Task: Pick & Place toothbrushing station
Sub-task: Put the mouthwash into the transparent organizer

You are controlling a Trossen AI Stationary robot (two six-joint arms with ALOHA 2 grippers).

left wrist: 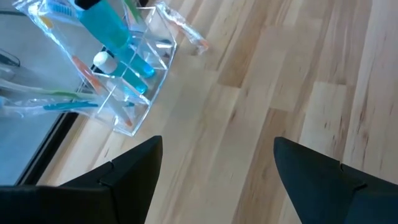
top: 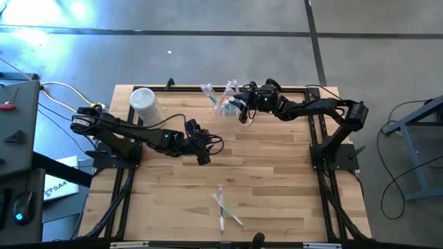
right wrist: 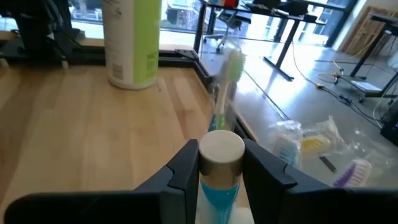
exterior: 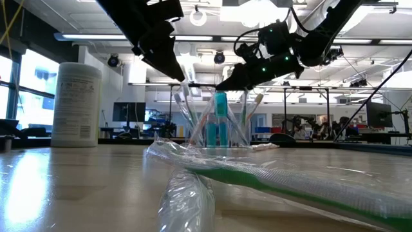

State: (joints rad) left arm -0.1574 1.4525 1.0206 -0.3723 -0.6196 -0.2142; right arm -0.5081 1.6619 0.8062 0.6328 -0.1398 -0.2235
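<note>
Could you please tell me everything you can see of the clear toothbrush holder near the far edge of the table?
The toothbrushing station is a small, colourless see-through plastic holder with inner dividers forming compartments. It stands upright on the wooden table by its far edge. It holds wrapped toothbrushes and two blue tubes with white caps. The right tool sits around one cap; the left tool, open, is apart from it.

1. The white canister (exterior: 77, 103) at the far left of the table carries a printed label in the low view, but its lines are too small to read.
2. A white sheet (top: 61, 187) on the floor left of the table shows dark letters, seemingly "SA", partly hidden.
3. No other text, brand, number or sign can be read.
</note>
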